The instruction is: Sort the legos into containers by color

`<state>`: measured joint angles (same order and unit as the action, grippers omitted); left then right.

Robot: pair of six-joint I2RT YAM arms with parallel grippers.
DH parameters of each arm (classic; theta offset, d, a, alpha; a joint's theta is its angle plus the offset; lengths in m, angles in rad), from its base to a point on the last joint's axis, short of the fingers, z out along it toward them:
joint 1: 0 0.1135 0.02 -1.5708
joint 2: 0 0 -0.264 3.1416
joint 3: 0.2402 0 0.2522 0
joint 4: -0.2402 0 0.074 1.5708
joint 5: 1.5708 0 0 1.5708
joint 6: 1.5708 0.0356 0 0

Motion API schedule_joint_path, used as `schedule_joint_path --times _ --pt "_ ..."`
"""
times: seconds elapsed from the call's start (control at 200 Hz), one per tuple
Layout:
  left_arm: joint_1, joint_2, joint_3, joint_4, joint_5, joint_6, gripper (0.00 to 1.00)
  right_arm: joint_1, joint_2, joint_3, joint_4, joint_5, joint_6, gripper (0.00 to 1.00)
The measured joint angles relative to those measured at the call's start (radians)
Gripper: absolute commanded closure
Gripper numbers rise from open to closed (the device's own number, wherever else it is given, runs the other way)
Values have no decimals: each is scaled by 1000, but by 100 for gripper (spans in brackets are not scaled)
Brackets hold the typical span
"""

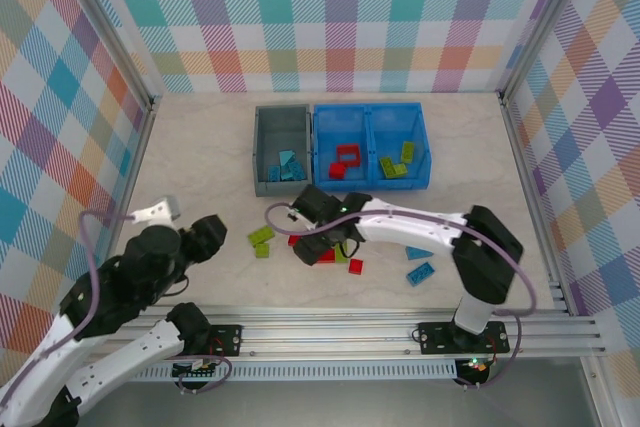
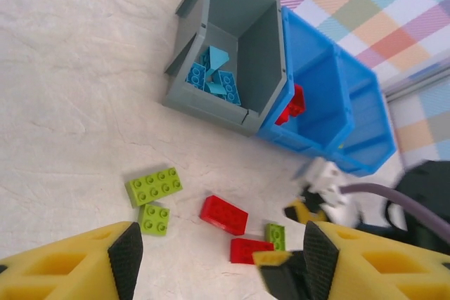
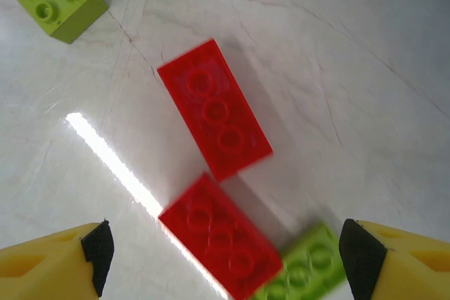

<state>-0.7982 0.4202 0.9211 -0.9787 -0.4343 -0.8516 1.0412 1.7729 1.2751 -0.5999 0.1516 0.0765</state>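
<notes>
Red rectangular plastic legos (image 3: 214,119), two of them, lie flat on the pale marbled surface (image 3: 365,68) directly beneath your right claw (image 3: 225,251), which hangs spread wide and empty. The nearer red brick (image 3: 221,244) sits between its fingertips, with a lime green brick (image 3: 302,272) seemingly touching it on the right-finger side. Expect them to be light, rigid and smooth-sided, so likely to skid: pinch across the two long flat sides, clear of the neighbour. Your left claw (image 2: 223,261) is also spread, holding nothing, with the grey open bin (image 2: 239,47) well ahead of it.
</notes>
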Motion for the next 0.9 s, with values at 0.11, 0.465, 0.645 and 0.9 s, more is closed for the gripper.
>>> schedule_joint_path --times 0.11,0.465,0.645,0.9 --pt "0 -41 -21 -25 10 -28 36 0 121 91 -8 4 -58 14" --pt "0 -21 -29 -39 38 -41 36 -5 306 215 -34 14 -133 50" --pt "0 12 -29 -6 68 -23 35 -8 296 208 -18 35 -123 66" --pt "0 196 17 102 186 62 35 -99 -9 121 -2 44 -43 69"
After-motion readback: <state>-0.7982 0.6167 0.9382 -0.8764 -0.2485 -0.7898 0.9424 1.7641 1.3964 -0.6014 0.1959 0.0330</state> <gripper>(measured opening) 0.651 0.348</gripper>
